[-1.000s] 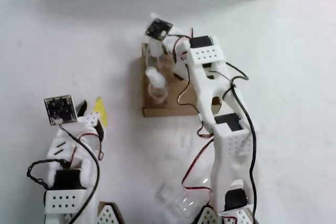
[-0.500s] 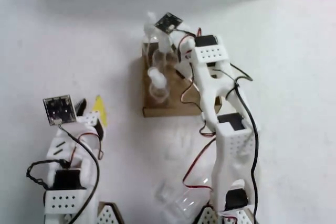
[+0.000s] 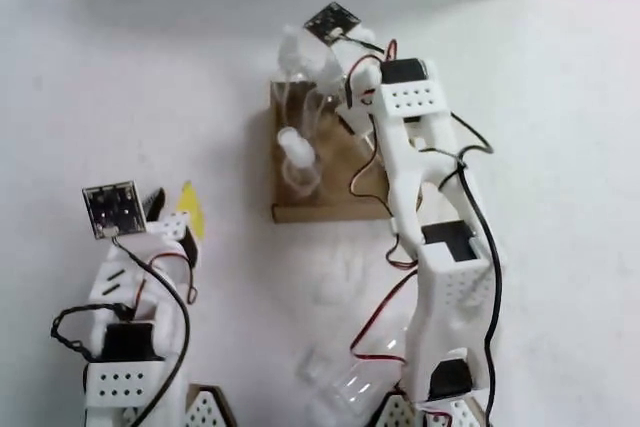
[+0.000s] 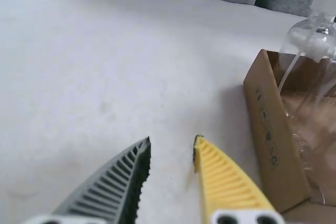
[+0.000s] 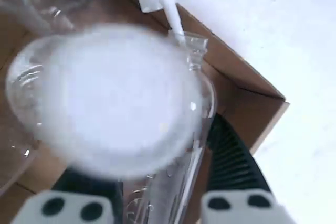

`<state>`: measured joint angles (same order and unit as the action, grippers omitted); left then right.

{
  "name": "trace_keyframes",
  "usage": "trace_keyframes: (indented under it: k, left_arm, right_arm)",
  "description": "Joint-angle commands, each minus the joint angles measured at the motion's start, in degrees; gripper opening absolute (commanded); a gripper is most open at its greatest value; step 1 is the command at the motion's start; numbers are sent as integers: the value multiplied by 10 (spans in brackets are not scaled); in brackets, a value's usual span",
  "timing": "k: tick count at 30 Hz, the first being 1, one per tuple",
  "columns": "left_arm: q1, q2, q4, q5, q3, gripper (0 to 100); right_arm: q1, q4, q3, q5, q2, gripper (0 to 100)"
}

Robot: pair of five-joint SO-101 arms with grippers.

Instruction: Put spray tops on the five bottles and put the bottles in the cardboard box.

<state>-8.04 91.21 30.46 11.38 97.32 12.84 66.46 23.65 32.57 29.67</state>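
Swung farther out than a second ago, the right gripper (image 3: 305, 62) now clamps its jaws on a topped bottle (image 3: 298, 47) at the far end of the box (image 3: 330, 209). Nearest, the left gripper (image 4: 172, 145) hangs over the table (image 3: 150, 67), jaws narrowly apart and empty. Beyond it, a second topped bottle (image 3: 298, 162) stands inside the box.

Right gripper (image 5: 157, 182) with its clamped bottle (image 5: 195, 94) — farther back over the cardboard box (image 3: 300, 212), toward its far end.
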Motion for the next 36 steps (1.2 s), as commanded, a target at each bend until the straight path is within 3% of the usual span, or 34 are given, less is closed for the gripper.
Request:
trace_keyframes:
  k: [1, 26, 36]
  left_arm:
    - [-7, -7, -18, 8, -3, 143]
    - [-5, -7, -18, 8, -2, 143]
    - [-6, -7, -18, 8, -2, 143]
  right_arm:
    - [-14, 15, 19, -5, -42, 16]
    - [-60, 84, 21, -22, -143, 16]
    - [-161, 143, 20, -33, -205, 16]
